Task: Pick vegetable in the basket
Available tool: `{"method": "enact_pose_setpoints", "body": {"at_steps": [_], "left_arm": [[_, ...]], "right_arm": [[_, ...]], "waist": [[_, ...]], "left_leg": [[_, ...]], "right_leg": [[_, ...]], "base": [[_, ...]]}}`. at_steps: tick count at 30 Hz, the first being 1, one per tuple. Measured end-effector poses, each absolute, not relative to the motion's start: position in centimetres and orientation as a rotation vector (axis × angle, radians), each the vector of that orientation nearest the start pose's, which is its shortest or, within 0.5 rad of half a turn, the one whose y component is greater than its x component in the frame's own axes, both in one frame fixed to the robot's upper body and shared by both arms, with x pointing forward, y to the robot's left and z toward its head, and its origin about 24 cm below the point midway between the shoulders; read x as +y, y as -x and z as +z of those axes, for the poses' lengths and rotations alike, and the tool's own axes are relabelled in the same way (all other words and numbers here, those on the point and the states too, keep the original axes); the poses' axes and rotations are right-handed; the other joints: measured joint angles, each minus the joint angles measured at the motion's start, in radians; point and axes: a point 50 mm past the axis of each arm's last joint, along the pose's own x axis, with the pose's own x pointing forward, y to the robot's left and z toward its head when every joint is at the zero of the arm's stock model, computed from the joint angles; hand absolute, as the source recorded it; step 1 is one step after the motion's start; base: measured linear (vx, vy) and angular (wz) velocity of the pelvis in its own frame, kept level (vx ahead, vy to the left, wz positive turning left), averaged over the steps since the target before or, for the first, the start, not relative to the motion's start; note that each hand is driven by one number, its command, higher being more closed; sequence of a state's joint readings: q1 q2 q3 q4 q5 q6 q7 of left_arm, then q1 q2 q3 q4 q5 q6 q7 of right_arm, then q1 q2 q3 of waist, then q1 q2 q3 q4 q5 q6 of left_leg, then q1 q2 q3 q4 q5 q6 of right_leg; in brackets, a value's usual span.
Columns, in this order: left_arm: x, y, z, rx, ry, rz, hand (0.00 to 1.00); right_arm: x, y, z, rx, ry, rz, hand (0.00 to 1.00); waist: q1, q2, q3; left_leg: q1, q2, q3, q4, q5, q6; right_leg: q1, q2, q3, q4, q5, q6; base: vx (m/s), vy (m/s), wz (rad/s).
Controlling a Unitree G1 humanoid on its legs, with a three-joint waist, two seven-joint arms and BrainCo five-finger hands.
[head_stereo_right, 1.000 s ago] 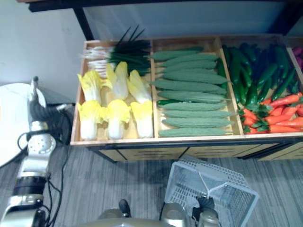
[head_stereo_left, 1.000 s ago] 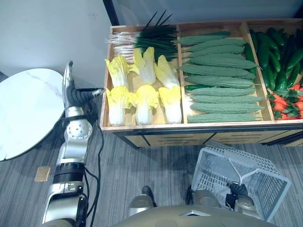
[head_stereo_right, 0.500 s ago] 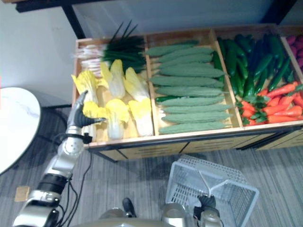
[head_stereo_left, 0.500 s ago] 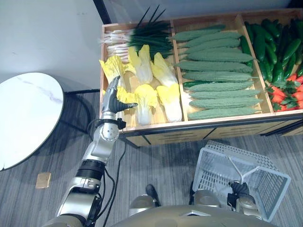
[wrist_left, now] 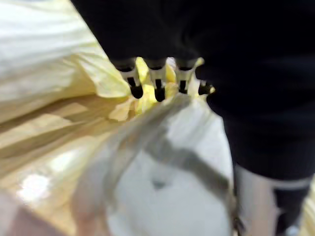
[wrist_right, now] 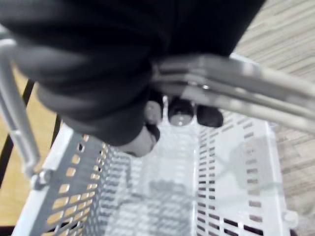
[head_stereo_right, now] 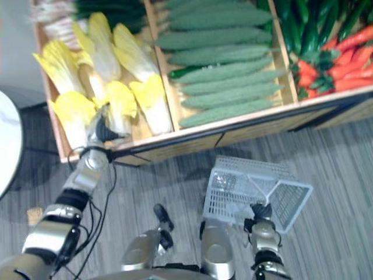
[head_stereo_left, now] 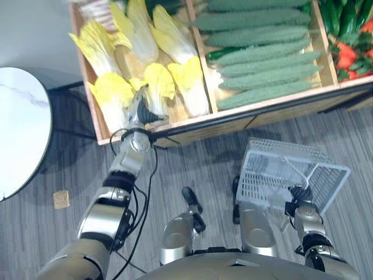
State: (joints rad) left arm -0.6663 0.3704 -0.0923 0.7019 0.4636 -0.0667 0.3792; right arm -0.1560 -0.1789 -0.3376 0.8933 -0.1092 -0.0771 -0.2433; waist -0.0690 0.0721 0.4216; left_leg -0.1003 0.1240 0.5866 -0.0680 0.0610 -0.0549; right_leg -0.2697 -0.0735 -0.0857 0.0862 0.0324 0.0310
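**Head views.** My left hand reaches over the front rail of the wooden crate. It rests on the pale stem end of a napa cabbage, the middle 1 of the 3 in the front row of the leftmost compartment. That cabbage lies flat on the compartment floor, close between its 2 neighbours. 3 more cabbages lie in the row behind.

**Left wrist view.** My fingers lie stretched along the top of the cabbage, dark tips against its yellow leaves. They are extended, not curled round it, and in the left eye view the thumb stands off to one side.

**Other compartments.** The middle compartment holds bumpy green gourds laid side by side. The right compartment holds dark green cucumbers, with carrots in front of them.

**Right side.** My right hand hangs low, its fingers curled round the handle of the pale plastic basket. The basket hangs tilted above the grey striped floor, in front of the crate and well apart from the cabbage.

**Left side.** A round white table stands beside the crate.
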Motion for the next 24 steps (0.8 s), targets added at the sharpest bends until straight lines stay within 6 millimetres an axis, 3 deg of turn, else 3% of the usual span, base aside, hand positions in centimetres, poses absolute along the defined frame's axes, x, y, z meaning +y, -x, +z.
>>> {"method": "enact_pose_setpoints", "body": {"at_steps": [5,11,16,21,24], "left_arm": [[21.1,-38.1,14.7,-0.272,-0.819,0.405,1.00],[21.0,-38.8,16.5,-0.299,-0.783,0.437,1.00],[20.6,-38.9,16.7,-0.306,-0.803,0.423,1.00],[20.4,-39.1,16.2,-0.260,-0.839,0.376,1.00],[21.6,-38.8,17.5,-0.282,-0.872,0.414,1.00]], "right_arm": [[-26.4,-22.2,-7.3,0.544,0.217,-0.526,1.00],[-25.6,-23.1,-6.8,0.509,0.240,-0.491,1.00],[-25.4,-23.0,-6.9,0.517,0.239,-0.482,1.00],[-25.1,-21.9,-8.4,0.595,0.221,-0.469,1.00],[-24.9,-21.0,-9.1,0.631,0.201,-0.468,1.00]], "waist": [[0.010,-0.014,0.014],[0.030,-0.038,0.028],[0.029,-0.047,0.030],[0.013,-0.050,0.025],[0.010,-0.052,0.022]], "left_leg": [[-0.062,0.002,0.031,0.003,0.006,0.004],[-0.062,0.001,0.066,-0.003,-0.004,-0.006],[-0.042,-0.006,0.060,-0.020,0.004,-0.003],[0.025,-0.008,0.005,-0.030,0.015,0.005],[0.054,-0.008,-0.017,-0.029,0.015,0.005]], "right_leg": [[-0.073,0.004,0.023,0.000,0.020,-0.002],[-0.078,0.004,0.044,-0.020,0.038,0.003],[-0.058,-0.001,0.035,-0.023,0.043,0.005],[0.054,-0.005,-0.019,-0.066,0.041,0.006],[0.101,-0.007,-0.041,-0.077,0.040,0.005]], "base": [[0.00,-0.012,-0.10],[-0.01,-0.007,-0.10],[0.03,-0.004,0.05],[0.09,-0.012,0.28],[0.06,-0.002,0.23]]}}
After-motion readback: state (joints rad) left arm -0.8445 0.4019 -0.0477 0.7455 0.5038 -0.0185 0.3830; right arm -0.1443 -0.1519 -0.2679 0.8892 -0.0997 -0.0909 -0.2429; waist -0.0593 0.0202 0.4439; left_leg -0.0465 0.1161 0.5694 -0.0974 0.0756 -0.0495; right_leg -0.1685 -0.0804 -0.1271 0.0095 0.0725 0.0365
